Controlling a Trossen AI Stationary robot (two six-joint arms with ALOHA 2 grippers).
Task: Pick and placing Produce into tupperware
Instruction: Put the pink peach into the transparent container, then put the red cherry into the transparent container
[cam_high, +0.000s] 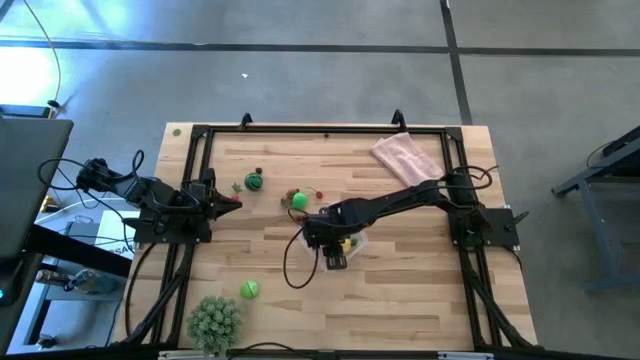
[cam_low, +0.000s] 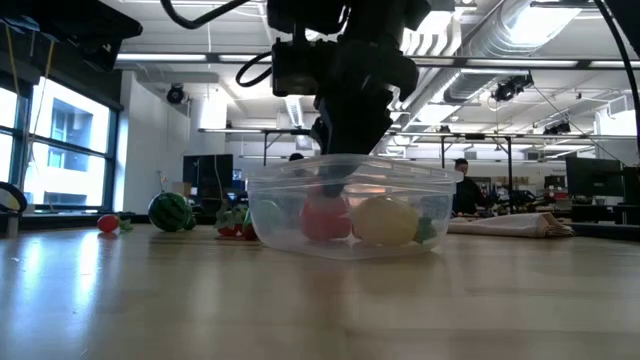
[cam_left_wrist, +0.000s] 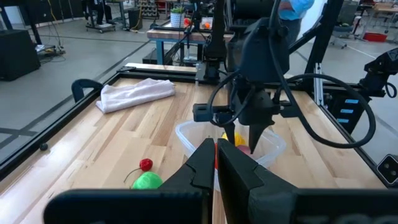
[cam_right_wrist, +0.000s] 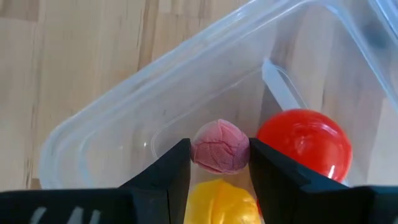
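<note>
Right gripper (cam_right_wrist: 219, 163) holds a pink fruit (cam_right_wrist: 219, 147) over the tupperware (cam_right_wrist: 124, 118); release carelessly and you risk it bouncing off the red ball (cam_right_wrist: 305, 144) and yellow piece (cam_right_wrist: 217, 202).

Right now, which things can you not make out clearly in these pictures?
- High view: the clear squarish plastic container is mostly covered by the right claw.
- Right wrist view: the yellow toy fruit is cut off by the picture's edge.
- Low view: the small red toy is too small to identify.

Red ball (cam_right_wrist: 305, 144) and yellow fruit (cam_right_wrist: 221, 202) crowd the tupperware (cam_right_wrist: 124, 118) around the fingers (cam_right_wrist: 163, 177).
</note>
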